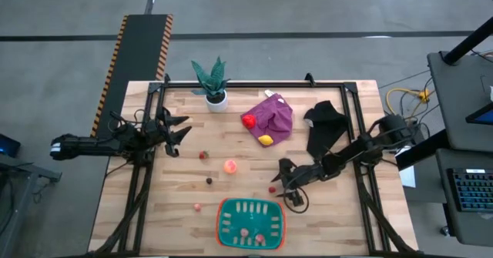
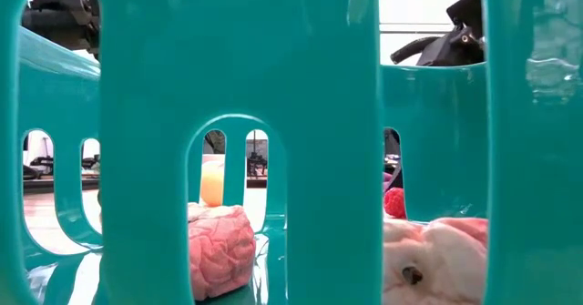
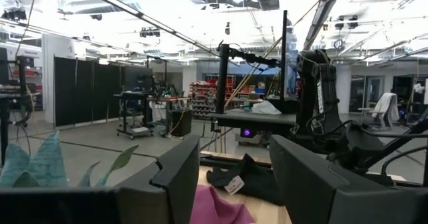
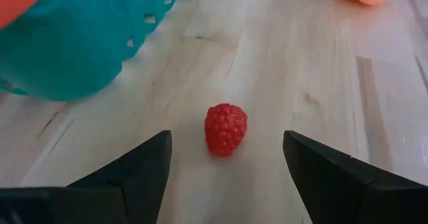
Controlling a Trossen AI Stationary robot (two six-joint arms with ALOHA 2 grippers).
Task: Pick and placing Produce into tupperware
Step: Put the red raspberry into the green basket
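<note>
You're lining up the right end effector (image 4: 227,174), fingers spread and empty, on either side of the small bumpy red toy raspberry (image 4: 225,128) sitting on the wooden counter (image 4: 301,63) just beside the teal slotted plastic tupperware (image 4: 73,43). Clamp off-centre and it's squirting away (round, light), or you're clipping the rim. Left end effector (image 1: 179,133) is idling half-spread, empty, well apart.

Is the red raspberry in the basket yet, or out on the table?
Out. The raspberry lies on bare wood beside the basket, between the right pincer's open fingers.
</note>
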